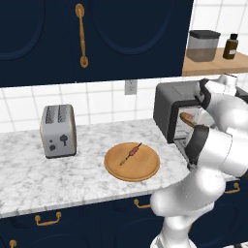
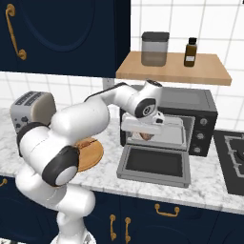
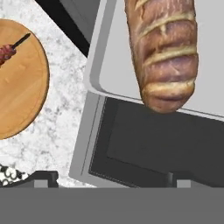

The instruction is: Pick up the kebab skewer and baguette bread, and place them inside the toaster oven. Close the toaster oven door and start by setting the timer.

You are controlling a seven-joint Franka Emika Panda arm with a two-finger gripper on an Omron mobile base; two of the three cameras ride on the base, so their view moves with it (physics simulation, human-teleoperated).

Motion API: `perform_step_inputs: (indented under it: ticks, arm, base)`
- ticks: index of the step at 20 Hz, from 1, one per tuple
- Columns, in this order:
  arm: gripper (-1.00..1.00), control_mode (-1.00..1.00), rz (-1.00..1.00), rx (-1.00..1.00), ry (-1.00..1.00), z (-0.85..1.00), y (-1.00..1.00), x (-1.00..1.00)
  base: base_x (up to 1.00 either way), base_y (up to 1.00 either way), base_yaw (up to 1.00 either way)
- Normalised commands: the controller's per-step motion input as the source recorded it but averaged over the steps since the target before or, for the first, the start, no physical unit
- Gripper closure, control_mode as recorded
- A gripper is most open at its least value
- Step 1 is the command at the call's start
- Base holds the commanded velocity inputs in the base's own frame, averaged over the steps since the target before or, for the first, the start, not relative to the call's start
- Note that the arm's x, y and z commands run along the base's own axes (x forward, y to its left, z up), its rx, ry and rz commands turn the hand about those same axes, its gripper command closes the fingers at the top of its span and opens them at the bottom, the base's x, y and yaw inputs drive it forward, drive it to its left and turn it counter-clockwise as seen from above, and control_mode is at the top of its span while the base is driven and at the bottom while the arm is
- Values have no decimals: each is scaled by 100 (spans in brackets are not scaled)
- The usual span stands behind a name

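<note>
**Baguette on the oven tray, skewer on the board**

The toaster oven (image 2: 190, 112) stands at the right end of the marble desk (image 1: 29, 169), under a wooden shelf (image 2: 174, 71) carrying a grey canister (image 2: 154, 48) and a brown bottle (image 2: 190, 52). The toaster oven door (image 2: 153, 164) is folded down flat in front of it. The baguette bread (image 3: 164, 52) lies on the pale tray (image 3: 109, 65) inside the oven mouth, one end close to the tray's front edge; in the hand view it sits at 12 o'clock, above the open door.

The kebab skewer (image 1: 131, 153) rests on the round wooden board (image 1: 143, 169) at the desk's centre, at 9 o'clock from the oven. A silver two-slot toaster (image 1: 58, 131) stands well apart, farther toward 9 o'clock.

The end effector (image 3: 111, 178) hovers over the open door just in front of the tray, its finger tips (image 3: 46, 177) spread wide and gripping nothing, clear of the loaf.
</note>
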Motion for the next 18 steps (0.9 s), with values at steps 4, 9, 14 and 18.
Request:
perform_step_inputs:
  ticks: [4,9,14,18]
  arm:
    - [-100,-100,-27,-1,0,0,100,-45]
    - [-100,-100,-29,0,-3,-2,100,-42]
    - [-100,-100,-28,0,-8,-13,100,-18]
    - [-100,-100,-24,1,-1,-38,100,2]
  base:
    - [0,0,0]
    - [0,0,0]
    - [0,0,0]
    - [0,0,0]
